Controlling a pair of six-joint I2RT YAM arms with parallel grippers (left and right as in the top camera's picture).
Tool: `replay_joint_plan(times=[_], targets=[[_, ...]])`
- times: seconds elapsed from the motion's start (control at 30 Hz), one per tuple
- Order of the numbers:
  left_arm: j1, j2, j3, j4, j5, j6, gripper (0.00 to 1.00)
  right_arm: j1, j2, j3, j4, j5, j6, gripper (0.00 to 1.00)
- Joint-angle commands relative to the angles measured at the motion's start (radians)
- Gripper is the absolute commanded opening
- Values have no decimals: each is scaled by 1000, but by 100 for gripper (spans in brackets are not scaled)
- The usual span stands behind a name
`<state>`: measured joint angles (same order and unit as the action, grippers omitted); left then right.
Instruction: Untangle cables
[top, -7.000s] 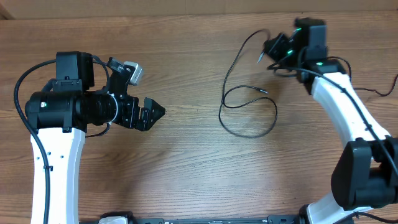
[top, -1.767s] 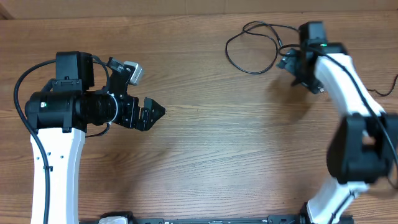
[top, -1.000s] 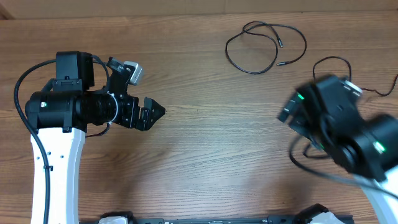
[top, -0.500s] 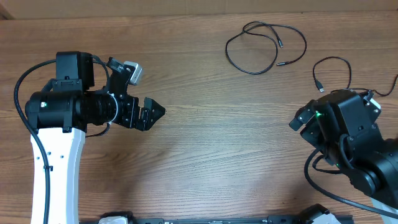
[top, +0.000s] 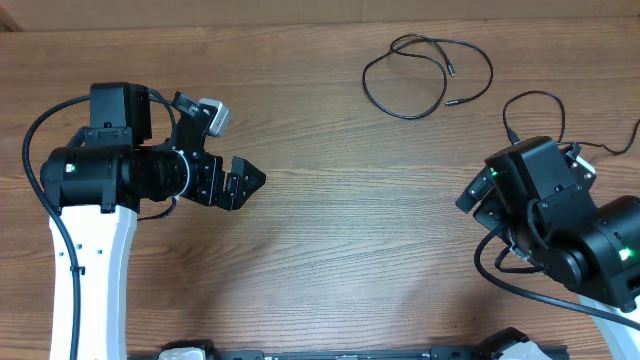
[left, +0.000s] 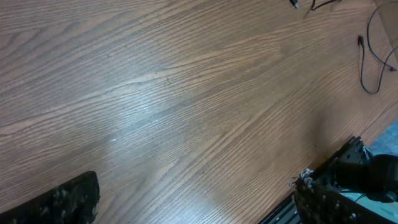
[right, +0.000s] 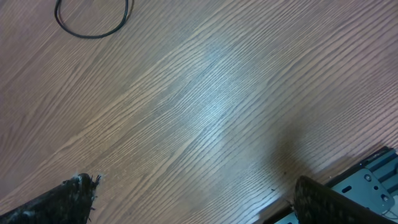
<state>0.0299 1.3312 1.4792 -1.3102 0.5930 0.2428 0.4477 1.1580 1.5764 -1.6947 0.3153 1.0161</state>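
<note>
Supporting surface: a brown wood-grain table (top: 350, 250), flat, with the grain running along its length and a faint pale sheen visible in both wrist views. Lying directly on it, near the far edge, is a looped thin black cord (top: 404, 117). It crosses over itself, and its two small plug ends rest on the wood at the loop's right side. To the right of that looped cord, apart and not touching, lies a second thin black cord (top: 530, 94). It is arched, with one plug end nearest the looped cord. Its remainder trails toward the right edge, partly hidden.
</note>
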Motion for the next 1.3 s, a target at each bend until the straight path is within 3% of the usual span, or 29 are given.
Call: replay_joint_plan(times=[0.0, 0.13, 0.73, 1.1, 1.27], targets=[[3, -11, 15, 2, 0, 19, 100, 5, -2, -4, 1, 13, -34, 100], [3, -11, 15, 2, 0, 19, 100, 5, -2, -5, 1, 20, -133, 100], [3, -11, 15, 2, 0, 19, 100, -3, -119, -9, 13, 19, -130, 100], [3, -11, 15, 2, 0, 19, 99, -229, -267, -9, 13, 19, -130, 100], [3, -11, 15, 2, 0, 19, 100, -254, -330, -9, 13, 20, -130, 100]])
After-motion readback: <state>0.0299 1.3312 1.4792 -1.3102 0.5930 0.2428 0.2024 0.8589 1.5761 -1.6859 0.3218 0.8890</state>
